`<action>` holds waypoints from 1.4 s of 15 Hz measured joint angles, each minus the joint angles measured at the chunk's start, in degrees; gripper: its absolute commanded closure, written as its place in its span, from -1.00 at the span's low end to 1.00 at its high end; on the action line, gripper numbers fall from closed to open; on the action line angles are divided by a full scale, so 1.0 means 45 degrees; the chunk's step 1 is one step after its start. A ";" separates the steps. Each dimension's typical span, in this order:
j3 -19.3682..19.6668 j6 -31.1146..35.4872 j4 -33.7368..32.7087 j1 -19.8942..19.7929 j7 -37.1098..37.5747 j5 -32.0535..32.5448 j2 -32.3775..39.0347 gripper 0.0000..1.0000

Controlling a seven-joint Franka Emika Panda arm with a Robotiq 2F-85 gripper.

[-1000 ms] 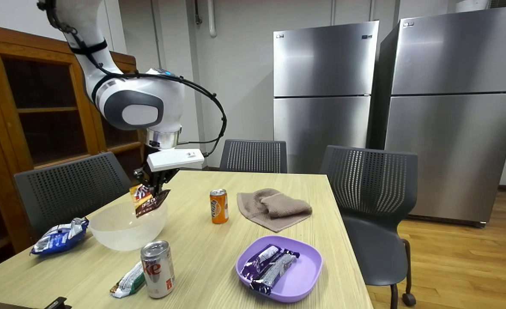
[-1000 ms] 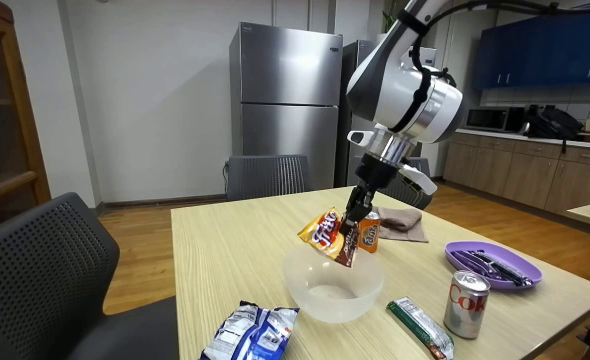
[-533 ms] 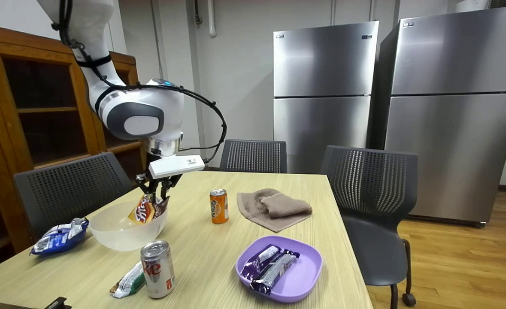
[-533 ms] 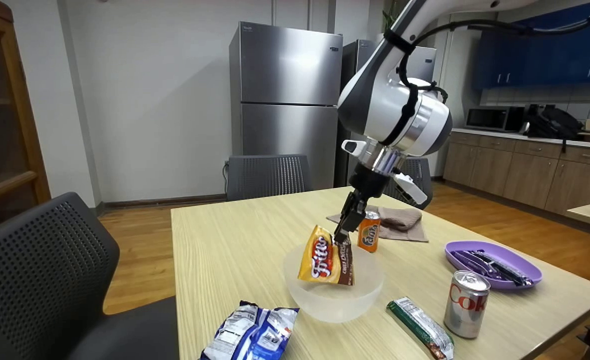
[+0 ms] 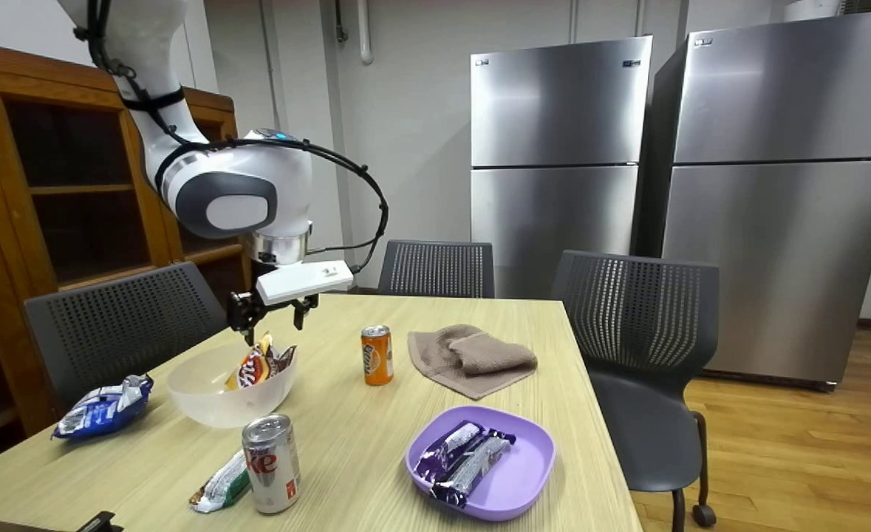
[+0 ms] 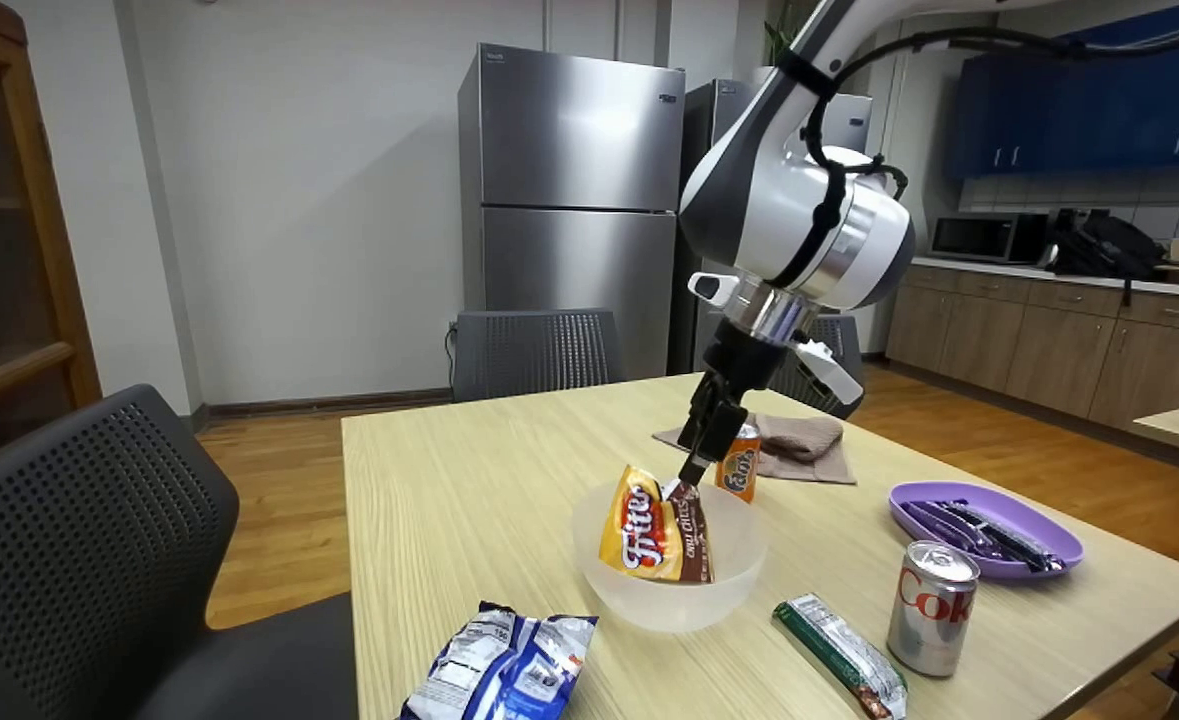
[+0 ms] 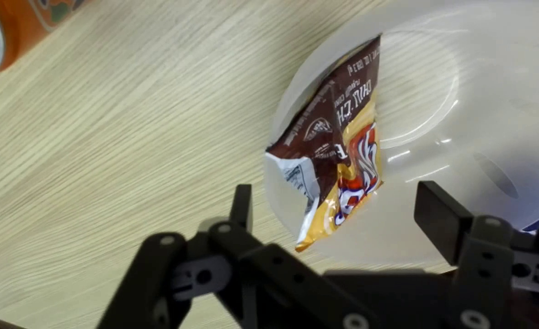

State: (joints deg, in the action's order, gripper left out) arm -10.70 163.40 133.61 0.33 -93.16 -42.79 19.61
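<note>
Lowered bag (image 6: 654,535), creased (in translucent bowl (image 6: 664,608))

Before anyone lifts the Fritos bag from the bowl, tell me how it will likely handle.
The Fritos bag is probably floppy, being creased and folded at one edge. Its shiny surface may slip. Standing rather than lying flat in the bowl, it could topple if nudged.
</note>
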 measured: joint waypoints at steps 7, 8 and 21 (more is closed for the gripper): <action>-0.0534 0.0113 0.1281 -0.0224 -0.1822 -0.1079 -0.1853 -1.00; -0.0602 0.0080 0.1451 -0.0253 -0.2209 -0.1425 -0.2197 -1.00; -0.0164 0.0025 0.3547 0.0465 0.2656 0.2658 -0.3761 -1.00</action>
State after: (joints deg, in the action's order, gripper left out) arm -11.44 163.51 149.58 2.42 -81.21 -30.82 2.69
